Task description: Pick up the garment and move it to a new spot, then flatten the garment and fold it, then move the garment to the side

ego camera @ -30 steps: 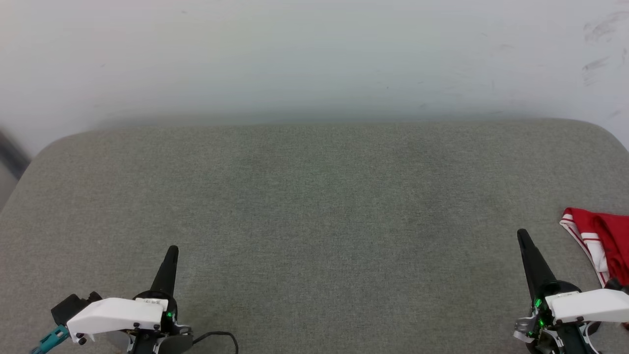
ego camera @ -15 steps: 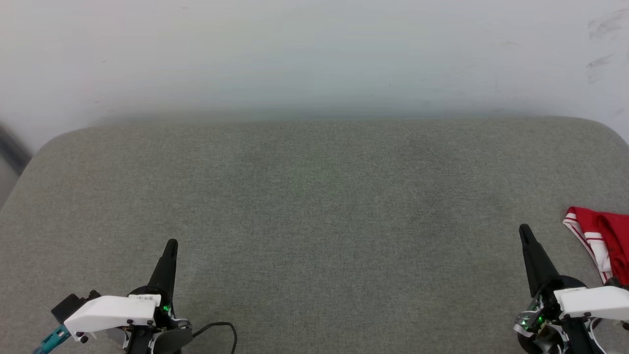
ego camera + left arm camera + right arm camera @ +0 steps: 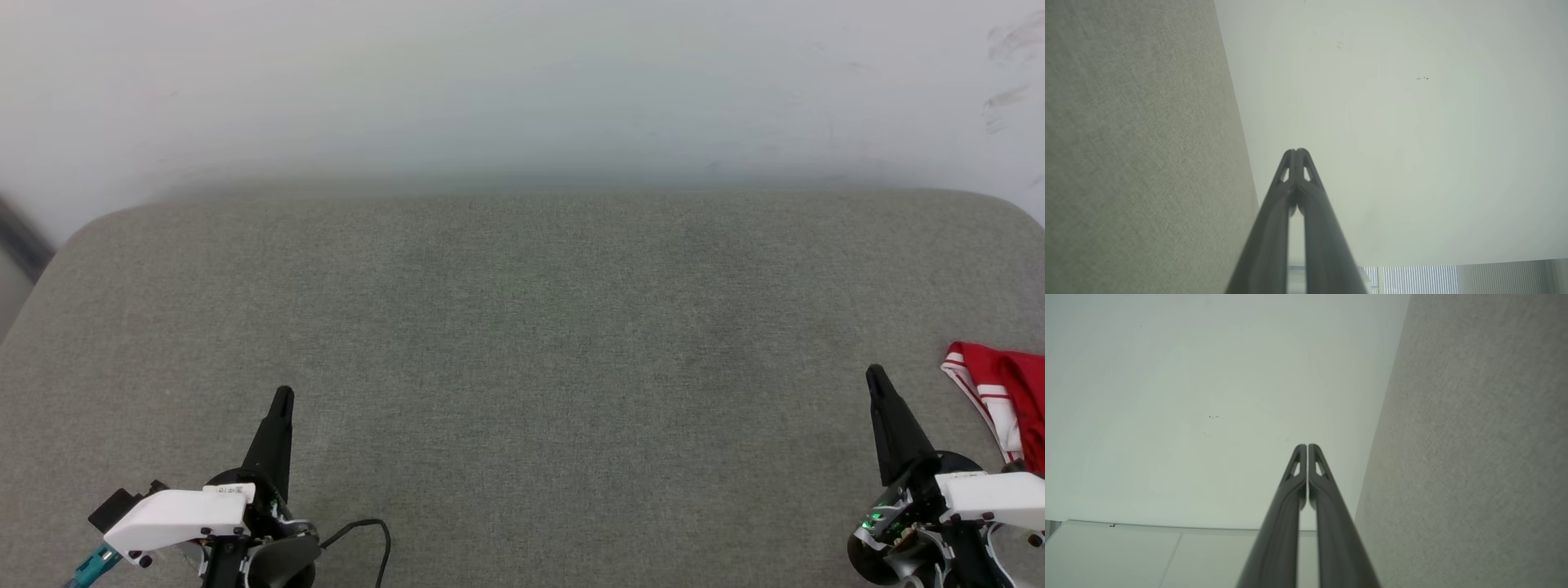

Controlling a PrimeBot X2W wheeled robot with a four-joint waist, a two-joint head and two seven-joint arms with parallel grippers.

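**Head view.** Black cable (image 3: 371,531) looped on the surface (image 3: 522,327), just beside the left hand (image 3: 282,397). Left hand at lower left, fingers pressed together, empty. Right hand (image 3: 876,376) at lower right, likewise pressed together, empty. Garment (image 3: 1012,396): red, bunched, at the right edge of the surface, near the right hand, apart from its fingers. Striped trim slanting from upper left to lower right; cut by the frame, long axis not determinable. Surface grey-green woven fabric with rounded corners. Pale scuffed wall (image 3: 522,82) behind.

**Left wrist view.** Fingers closed to one tip. Surface left, wall right, slatted panel (image 3: 1412,279) at bottom.

**Right wrist view.** Fingers closed. Surface right, wall left.
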